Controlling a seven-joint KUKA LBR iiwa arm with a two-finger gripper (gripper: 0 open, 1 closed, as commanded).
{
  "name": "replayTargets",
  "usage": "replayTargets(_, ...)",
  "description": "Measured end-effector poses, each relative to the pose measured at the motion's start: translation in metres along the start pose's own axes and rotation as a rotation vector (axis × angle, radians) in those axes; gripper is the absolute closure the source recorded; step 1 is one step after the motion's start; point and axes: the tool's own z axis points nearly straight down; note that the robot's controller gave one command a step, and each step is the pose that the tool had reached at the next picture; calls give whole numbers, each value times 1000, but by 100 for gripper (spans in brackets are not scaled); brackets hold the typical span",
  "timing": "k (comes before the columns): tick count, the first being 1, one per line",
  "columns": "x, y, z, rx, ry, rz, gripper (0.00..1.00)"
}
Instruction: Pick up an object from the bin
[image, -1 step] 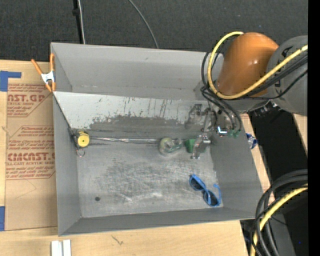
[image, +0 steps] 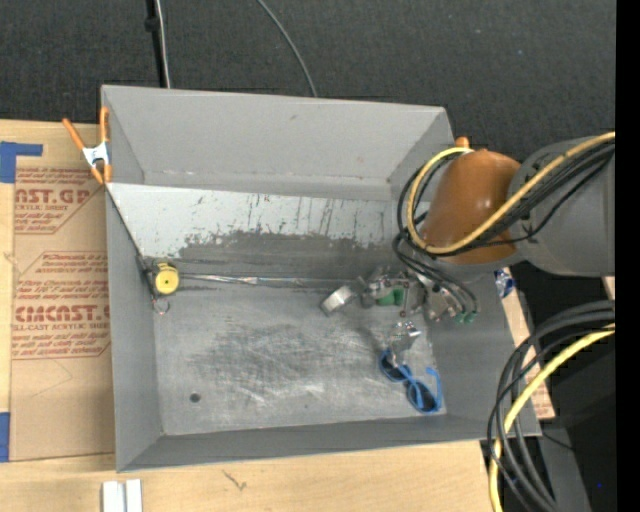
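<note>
My gripper (image: 404, 330) hangs low over the right part of the bin floor, under the orange wrist cover. Just below it lies a blue looped thing (image: 415, 386), like a strap or a pair of handles, near the bin's front right corner; whether the gripper touches it I cannot tell. To the gripper's left, a short way off, a small silver-grey piece (image: 338, 298) rests on the floor.
A yellow round thing (image: 165, 279) sits against the left wall, and a thin metal strip (image: 250, 282) runs from it across the floor toward the silver piece. The arm and its cables come in over the right rim.
</note>
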Motion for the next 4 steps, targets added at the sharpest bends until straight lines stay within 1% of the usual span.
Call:
replayTargets(1, 75, -16, 0, 10, -14, -377, 0)
replayTargets(2, 71, -14, -2, 11, -26, -379, 100)
replayTargets(3, 55, -32, -116, 7, -4, -639, 100)
replayTargets(4, 75, -55, -163, 4, 0, -1017, 100)
